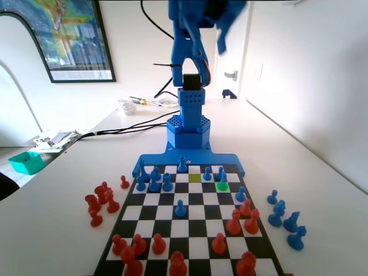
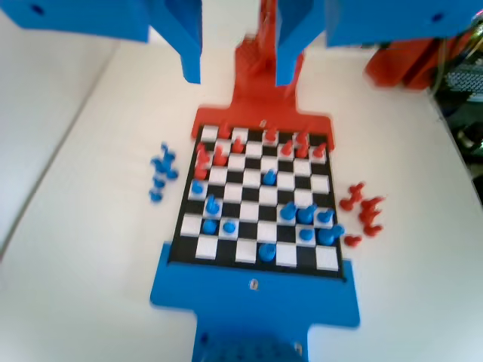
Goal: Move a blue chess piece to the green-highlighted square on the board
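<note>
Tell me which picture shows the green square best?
The fixed view: the green square glows bright there, with a blue piece standing on it. In the wrist view the board looks only black and white, so you can't pick it out.

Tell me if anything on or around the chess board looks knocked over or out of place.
Nothing stands out. The pieces on the board stand upright, a blue chess piece sits on the green-highlighted square, and captured pieces stand in groups beside it. The gripper hangs high, nearly closed and empty.

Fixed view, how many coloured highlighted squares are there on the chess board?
2. The green-highlighted square is near the far end, right of centre, with the blue chess piece standing on it. A duller olive square lies slightly farther away, to its left.
</note>
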